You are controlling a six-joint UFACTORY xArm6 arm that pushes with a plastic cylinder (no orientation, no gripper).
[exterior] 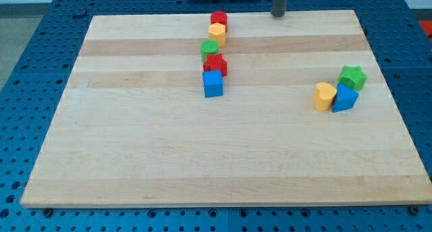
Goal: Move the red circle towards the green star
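The red circle (pixel 219 19) sits near the view's top, at the head of a column of blocks. The green star (pixel 352 77) sits far off at the view's right. My tip (pixel 278 15) is at the view's top edge of the board, to the right of the red circle and well apart from it. Below the red circle and touching it is a yellow block (pixel 217 33). Further down the column are a green round block (pixel 209 50), a red star (pixel 215 65) and a blue cube (pixel 212 84).
A yellow block (pixel 325 96) and a blue block (pixel 344 98) sit together just below and left of the green star. The wooden board (pixel 135 158) lies on a blue perforated table (pixel 40 30).
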